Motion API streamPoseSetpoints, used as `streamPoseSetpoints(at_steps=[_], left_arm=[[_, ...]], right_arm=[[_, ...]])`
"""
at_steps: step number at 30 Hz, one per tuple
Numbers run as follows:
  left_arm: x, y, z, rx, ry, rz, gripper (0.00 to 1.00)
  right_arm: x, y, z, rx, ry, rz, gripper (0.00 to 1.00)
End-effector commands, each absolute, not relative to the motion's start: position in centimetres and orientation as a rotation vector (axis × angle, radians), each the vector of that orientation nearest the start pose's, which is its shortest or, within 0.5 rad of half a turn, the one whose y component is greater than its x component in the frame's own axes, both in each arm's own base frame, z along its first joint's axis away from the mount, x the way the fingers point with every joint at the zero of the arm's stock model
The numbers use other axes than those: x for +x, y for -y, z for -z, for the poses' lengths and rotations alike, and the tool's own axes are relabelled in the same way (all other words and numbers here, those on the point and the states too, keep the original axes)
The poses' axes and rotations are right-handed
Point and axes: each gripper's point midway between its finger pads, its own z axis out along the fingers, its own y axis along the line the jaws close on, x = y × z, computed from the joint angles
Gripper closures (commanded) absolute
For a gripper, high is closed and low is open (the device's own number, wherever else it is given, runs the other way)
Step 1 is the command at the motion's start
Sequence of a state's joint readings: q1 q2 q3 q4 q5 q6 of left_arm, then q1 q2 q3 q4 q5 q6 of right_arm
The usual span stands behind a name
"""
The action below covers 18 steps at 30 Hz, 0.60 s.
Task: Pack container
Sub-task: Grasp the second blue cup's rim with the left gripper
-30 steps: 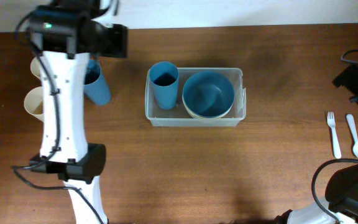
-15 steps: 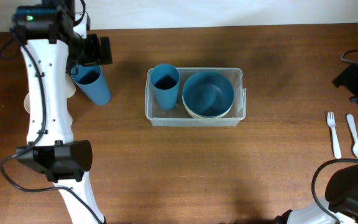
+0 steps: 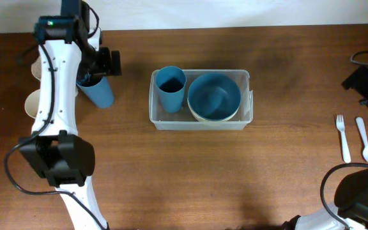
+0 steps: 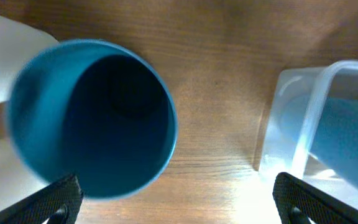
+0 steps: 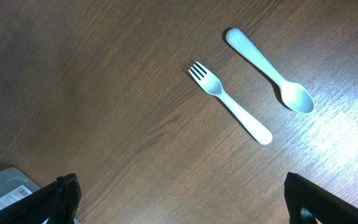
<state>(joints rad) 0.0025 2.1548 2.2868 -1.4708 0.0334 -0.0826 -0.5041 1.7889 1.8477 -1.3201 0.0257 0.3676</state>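
- The container [image 3: 200, 121] sits at the middle of the worktop [image 3: 171, 172], well apart from both arms, and has not shifted over the last second.
- Inside it, a blue cup [image 3: 170, 86] stands upright at the left end. A blue bowl [image 3: 214, 96] fills the right end, with a pale rim showing under it, probably a second bowl.
- Just left of the container, a second blue cup [image 3: 99, 91] stands on the bare wood, in the same spot as a second ago.
- The change is in the left arm: it has swung in from further back and now hangs right over that loose cup.
- The left end effector [image 4: 178, 200] has also spread from partly closed to fully wide. It holds nothing, and the cup mouth lies below it and off to one side.
- To me this reads as lining up for a pick, so packing is partly done and this cup looks like the next item.
- Two cream cups [image 3: 36, 102] wait beyond it at the far left.
- The right end effector [image 5: 191, 202] hangs wide open and empty, unchanged, above a white fork [image 5: 229, 102] and spoon [image 5: 269, 68] lying side by side.
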Motion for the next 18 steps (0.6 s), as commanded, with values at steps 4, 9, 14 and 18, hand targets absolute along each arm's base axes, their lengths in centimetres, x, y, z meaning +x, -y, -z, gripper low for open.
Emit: streamPoseSetpoints(at_steps=[4,9,14,18], left_arm=[[45.6,0.4,-16.6,-0.036,-2.932,0.047,0.0],[45.5,0.4,-16.2,-0.036,-2.941,0.048,0.0],[44.6,0.7,-14.6,-0.033,-2.994,0.064,0.0],[44.0,0.8,-13.3,-0.029,-3.029,0.064,0.09]], right_arm=[[34.1,19.4,-20.9,1.219,-2.567,0.066,0.01],[34.1,19.4,-20.9,1.219,-2.567,0.066,0.01],[34.1,19.4,-20.9,1.219,-2.567,0.066,0.01],[34.1,19.4,-20.9,1.219,-2.567,0.066,0.01]])
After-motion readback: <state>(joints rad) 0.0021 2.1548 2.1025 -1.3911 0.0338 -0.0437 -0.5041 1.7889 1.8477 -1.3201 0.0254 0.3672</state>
